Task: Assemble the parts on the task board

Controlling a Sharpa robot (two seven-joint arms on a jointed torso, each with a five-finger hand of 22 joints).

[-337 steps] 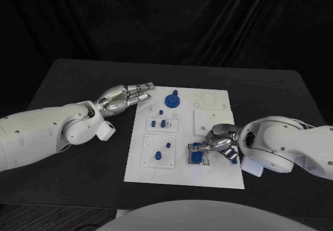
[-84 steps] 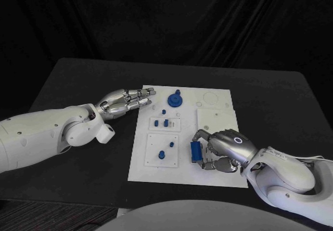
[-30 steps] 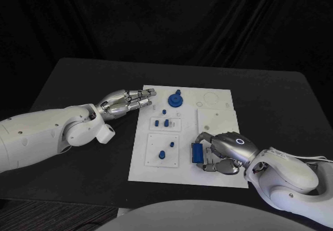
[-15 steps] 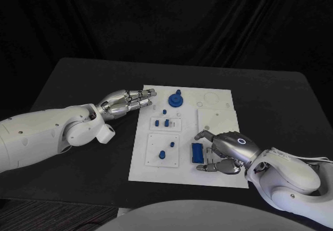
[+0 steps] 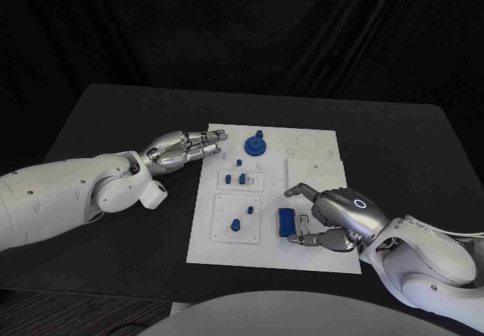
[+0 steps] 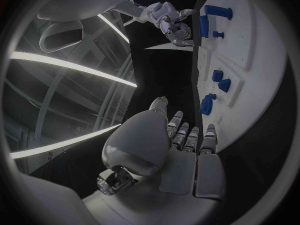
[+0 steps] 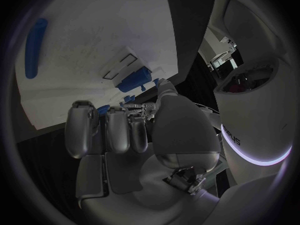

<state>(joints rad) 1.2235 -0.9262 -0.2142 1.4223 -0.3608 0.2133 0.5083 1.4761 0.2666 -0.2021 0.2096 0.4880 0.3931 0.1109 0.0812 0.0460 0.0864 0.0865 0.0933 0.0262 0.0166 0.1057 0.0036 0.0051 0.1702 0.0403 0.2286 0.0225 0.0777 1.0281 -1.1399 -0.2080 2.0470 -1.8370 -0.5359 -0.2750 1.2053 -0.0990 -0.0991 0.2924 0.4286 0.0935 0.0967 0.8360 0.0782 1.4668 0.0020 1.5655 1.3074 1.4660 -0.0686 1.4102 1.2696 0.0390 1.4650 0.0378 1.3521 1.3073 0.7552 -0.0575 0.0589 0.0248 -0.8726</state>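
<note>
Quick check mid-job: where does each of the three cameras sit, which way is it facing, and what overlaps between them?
Head view: on the robot's head, looking down at the white task board; both white arms show.
Left wrist view: behind the left hand, facing along the board's edge; the right hand shows far off.
Right wrist view: behind the right hand, facing the board.
Shared: the long blue bar part shows in the head and right wrist views.
</note>
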